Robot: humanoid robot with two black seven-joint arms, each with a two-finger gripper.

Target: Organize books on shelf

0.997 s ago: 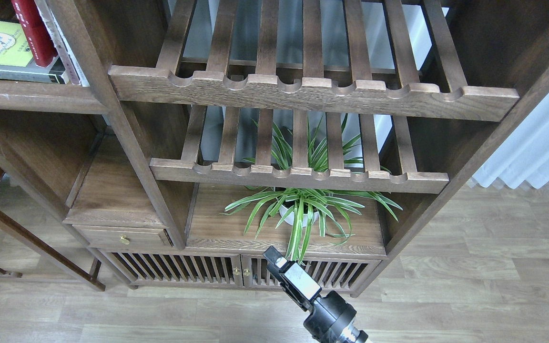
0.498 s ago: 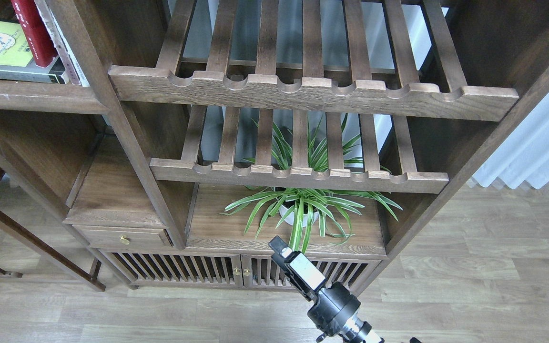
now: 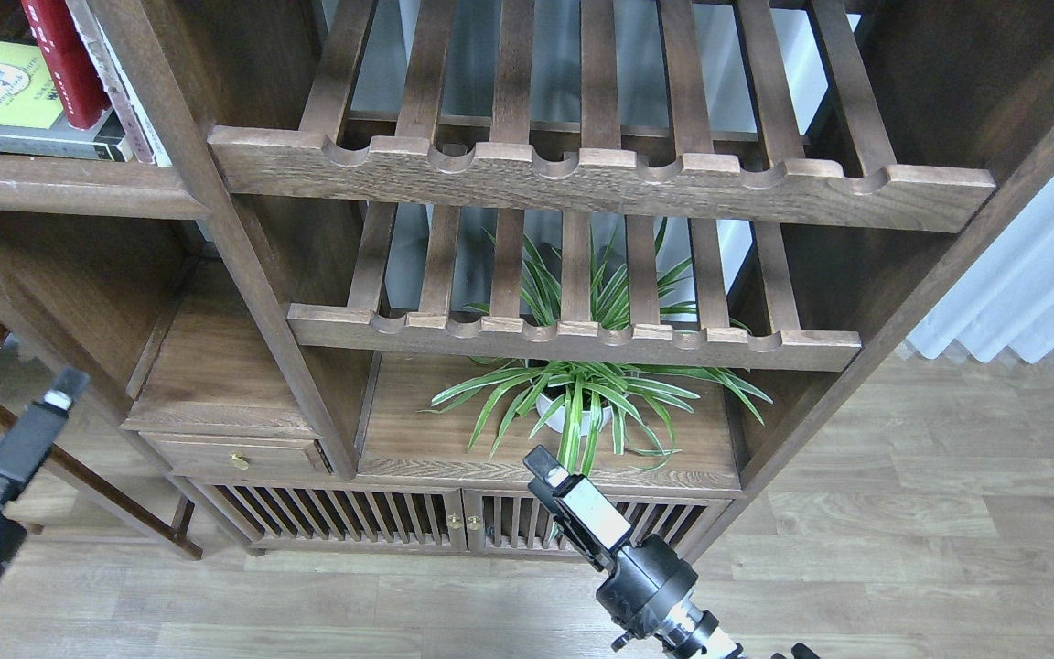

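At the lower left, the left hand [image 3: 59, 389] shows edge-on; its opening cannot be told. In the upper left corner the books [image 3: 24, 101] sit on the shelf [image 3: 60, 188]: the yellow-green one flat, the red one leaning upright. At bottom centre the right hand [image 3: 547, 474] points up-left, grip unclear, apart from the plant [image 3: 582, 403].
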